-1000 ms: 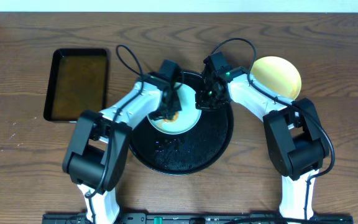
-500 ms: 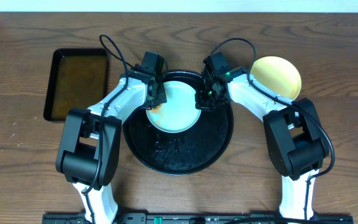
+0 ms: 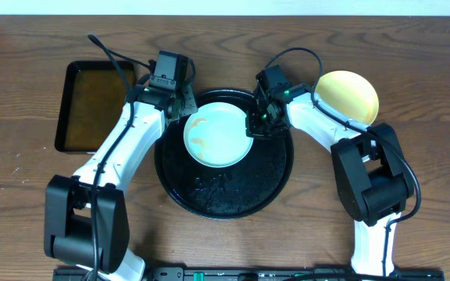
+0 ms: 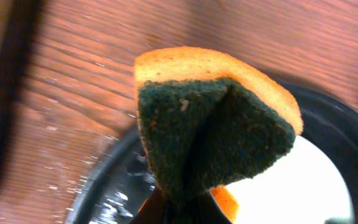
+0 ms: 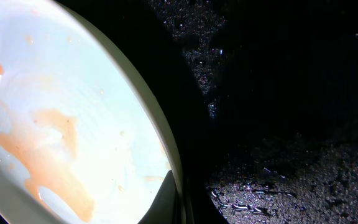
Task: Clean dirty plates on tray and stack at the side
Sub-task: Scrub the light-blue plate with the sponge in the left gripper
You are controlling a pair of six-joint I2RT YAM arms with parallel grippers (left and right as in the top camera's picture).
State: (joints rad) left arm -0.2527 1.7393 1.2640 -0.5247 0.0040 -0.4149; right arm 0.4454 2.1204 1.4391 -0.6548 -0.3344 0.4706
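Pale plate [image 3: 219, 134] in the tray [image 3: 225, 195], far half, orange smears [image 5: 42, 155] on its left part. Clamped at the right rim by the right gripper [image 3: 255, 126], jaws together on the edge; rim right against a fingertip [image 5: 166, 199] in the right wrist view. Left gripper [image 3: 180, 105] closed on a folded sponge [image 4: 210, 124], green side out, over the tray's far-left rim, just left of the plate; contact with the plate not discernible. Yellow plate [image 3: 348, 95] on the table [image 3: 428, 55], far-right, just beside the tray. Small tray [image 3: 98, 105] at the far-left.
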